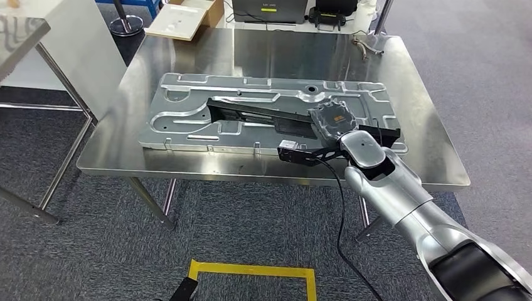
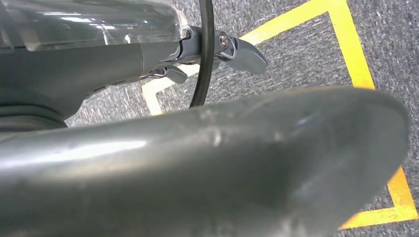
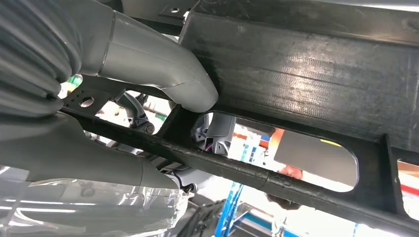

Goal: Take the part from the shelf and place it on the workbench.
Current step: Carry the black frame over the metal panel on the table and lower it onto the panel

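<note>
A long black frame-like part [image 1: 251,113] is held up above a big grey stamped metal panel [image 1: 188,116] on the steel workbench [image 1: 282,53]. My right hand [image 1: 334,121] grips the part's right end. In the right wrist view the thumb [image 3: 163,64] presses on the black part [image 3: 306,69] and darker fingers curl behind its lower bar. My left hand [image 2: 197,163] hangs low over the carpet with nothing in it; its dark tip shows at the bottom of the head view [image 1: 184,290].
A yellow taped square [image 1: 251,271] marks the carpet in front of the bench. A cardboard box [image 1: 185,19] and a laptop [image 1: 270,9] stand beyond the bench's far edge. A second steel table [image 1: 19,31] stands at the left. A small metal tool [image 1: 367,45] lies far right.
</note>
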`<move>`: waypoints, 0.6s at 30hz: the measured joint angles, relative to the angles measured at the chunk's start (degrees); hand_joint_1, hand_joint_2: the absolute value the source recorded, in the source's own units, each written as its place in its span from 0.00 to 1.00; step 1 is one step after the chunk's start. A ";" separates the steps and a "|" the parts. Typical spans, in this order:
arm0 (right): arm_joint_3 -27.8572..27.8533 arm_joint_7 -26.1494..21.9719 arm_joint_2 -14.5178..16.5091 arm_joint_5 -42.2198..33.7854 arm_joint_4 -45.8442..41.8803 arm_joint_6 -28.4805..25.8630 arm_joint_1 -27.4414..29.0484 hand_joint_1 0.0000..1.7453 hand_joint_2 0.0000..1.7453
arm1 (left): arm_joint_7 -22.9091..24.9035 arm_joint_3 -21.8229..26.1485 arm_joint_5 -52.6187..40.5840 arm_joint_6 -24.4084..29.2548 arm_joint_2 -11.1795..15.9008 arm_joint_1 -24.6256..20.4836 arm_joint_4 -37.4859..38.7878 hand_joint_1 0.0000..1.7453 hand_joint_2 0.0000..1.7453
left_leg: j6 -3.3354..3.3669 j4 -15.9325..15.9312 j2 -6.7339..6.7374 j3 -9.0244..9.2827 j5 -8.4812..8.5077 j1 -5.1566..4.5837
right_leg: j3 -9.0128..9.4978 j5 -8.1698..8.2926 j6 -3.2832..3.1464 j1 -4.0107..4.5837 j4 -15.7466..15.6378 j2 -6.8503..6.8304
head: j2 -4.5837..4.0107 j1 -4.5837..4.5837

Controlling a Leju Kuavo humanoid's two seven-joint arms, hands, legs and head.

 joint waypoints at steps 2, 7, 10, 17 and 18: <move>-0.81 -0.31 1.35 0.16 1.10 -0.24 -0.09 1.00 1.00 | 0.13 -0.21 0.02 0.00 -0.04 0.03 0.00 0.00 0.00 | -0.23 -0.11 0.49 -0.16 -0.04 -0.06 | 1.23 0.04 -0.78 0.58 -2.90 -0.53 | 0.00 0.00; -1.71 -0.73 2.23 0.36 3.31 -0.29 0.02 1.00 1.00 | 0.28 -0.56 0.06 0.03 0.03 -0.09 0.00 0.00 0.00 | -1.89 3.86 1.14 -1.77 -3.02 0.00 | 2.57 0.72 -0.04 -0.26 -5.54 -0.12 | 0.00 0.01; -1.83 -0.78 1.54 0.37 4.80 -0.38 0.19 1.00 1.00 | 0.45 -0.76 0.14 0.02 0.10 -0.02 0.00 0.00 0.00 | -2.93 13.53 1.21 -6.53 -7.27 0.65 | 2.65 0.59 -0.04 -0.32 -5.50 -0.15 | 0.00 0.01; -2.67 -1.34 0.89 0.94 7.22 -1.39 0.28 1.00 1.00 | 0.55 -1.49 0.63 0.04 0.46 0.07 0.00 0.00 0.00 | -3.22 1.00 0.46 -0.67 -0.62 1.70 | 2.25 -0.84 2.31 -0.99 -3.15 0.81 | 0.00 0.01; -2.82 -1.37 0.86 1.09 7.48 -1.45 0.29 1.00 1.00 | 0.58 -1.56 0.68 0.05 0.48 0.08 0.00 0.00 0.00 | -2.60 0.95 0.46 -0.71 -0.55 1.52 | 2.19 -0.79 2.61 -0.95 -3.11 0.94 | 0.00 0.01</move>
